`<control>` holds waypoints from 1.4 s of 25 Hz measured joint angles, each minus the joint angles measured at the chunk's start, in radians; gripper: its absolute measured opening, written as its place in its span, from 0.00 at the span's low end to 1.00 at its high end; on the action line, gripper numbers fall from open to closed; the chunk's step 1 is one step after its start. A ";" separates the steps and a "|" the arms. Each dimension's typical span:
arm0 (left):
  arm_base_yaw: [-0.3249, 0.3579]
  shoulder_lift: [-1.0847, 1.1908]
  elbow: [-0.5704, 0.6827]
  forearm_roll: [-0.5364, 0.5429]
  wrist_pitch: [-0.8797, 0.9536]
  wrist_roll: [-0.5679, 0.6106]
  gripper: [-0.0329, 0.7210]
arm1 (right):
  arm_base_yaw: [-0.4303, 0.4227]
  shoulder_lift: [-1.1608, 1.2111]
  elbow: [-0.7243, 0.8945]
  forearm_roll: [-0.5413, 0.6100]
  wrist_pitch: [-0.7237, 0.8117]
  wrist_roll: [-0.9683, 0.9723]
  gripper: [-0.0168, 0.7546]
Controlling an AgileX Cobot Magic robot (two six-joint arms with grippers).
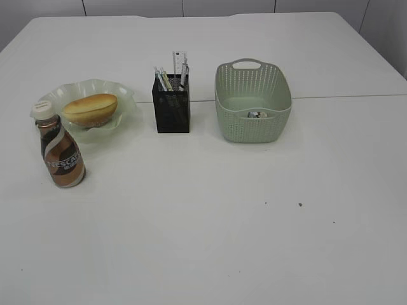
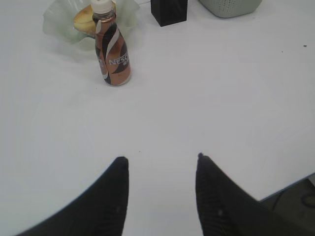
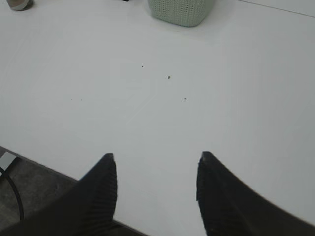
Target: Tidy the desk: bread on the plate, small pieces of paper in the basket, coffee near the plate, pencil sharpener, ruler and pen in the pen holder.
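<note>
Bread (image 1: 90,108) lies on plate (image 1: 130,98), far left; coffee bottle (image 1: 59,147) upright just near of plate. Pen holder (image 1: 172,103) centre, basket (image 1: 253,101) right. Left gripper (image 2: 160,162) and right gripper (image 3: 155,162) hover well above bare table (image 1: 254,222), jaws apart, empty.

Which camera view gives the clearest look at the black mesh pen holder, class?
The exterior view: the black mesh pen holder shows whole, pens and a ruler standing in it, between the pale green plate and green basket. The left wrist view catches only its lower part at the top edge. The right wrist view shows at most a dark sliver.
</note>
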 joint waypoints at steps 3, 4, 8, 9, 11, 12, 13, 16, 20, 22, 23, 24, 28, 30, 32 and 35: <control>0.000 0.000 0.000 0.011 -0.004 0.002 0.48 | 0.000 0.000 0.002 0.001 -0.005 -0.002 0.52; 0.000 0.000 0.000 0.011 -0.005 0.002 0.48 | 0.000 0.000 0.002 0.001 -0.005 -0.003 0.52; 0.000 0.000 0.000 0.037 -0.006 -0.017 0.48 | 0.000 0.000 0.002 0.001 -0.005 -0.003 0.52; 0.000 0.000 0.000 0.040 -0.006 -0.021 0.48 | 0.000 0.000 0.002 0.001 -0.007 -0.004 0.52; 0.000 0.000 0.000 0.042 -0.007 -0.023 0.48 | 0.000 0.000 0.002 0.001 -0.007 -0.006 0.52; 0.000 0.000 0.000 0.043 -0.007 -0.023 0.48 | 0.000 0.000 0.002 0.001 -0.007 -0.006 0.52; 0.000 0.000 0.000 0.045 -0.007 -0.026 0.48 | 0.000 0.000 0.002 0.001 -0.007 -0.006 0.52; 0.002 0.000 0.000 0.045 -0.007 -0.026 0.48 | -0.002 0.000 0.002 0.001 -0.009 -0.006 0.52; 0.091 0.000 0.000 0.045 -0.007 -0.026 0.48 | -0.088 0.000 0.002 0.001 -0.009 -0.006 0.52; 0.151 0.000 0.000 0.045 -0.007 -0.028 0.47 | -0.171 0.000 0.002 0.001 -0.009 -0.006 0.52; 0.170 0.000 0.000 0.045 -0.007 -0.028 0.47 | -0.204 0.000 0.002 0.001 -0.009 -0.006 0.52; 0.188 0.000 0.000 0.045 -0.007 -0.028 0.47 | -0.238 0.000 0.002 0.001 -0.009 -0.006 0.52; 0.207 0.000 0.000 0.045 -0.007 -0.028 0.47 | -0.319 0.000 0.002 0.001 -0.009 -0.006 0.52; 0.209 0.000 0.000 0.045 -0.007 -0.028 0.47 | -0.335 0.000 0.002 0.001 -0.009 -0.006 0.52; 0.209 0.000 0.000 0.045 -0.007 -0.028 0.46 | -0.340 0.000 0.002 0.001 -0.009 -0.008 0.52; 0.209 0.000 0.000 0.045 -0.007 -0.028 0.46 | -0.340 0.000 0.002 0.001 -0.009 -0.008 0.52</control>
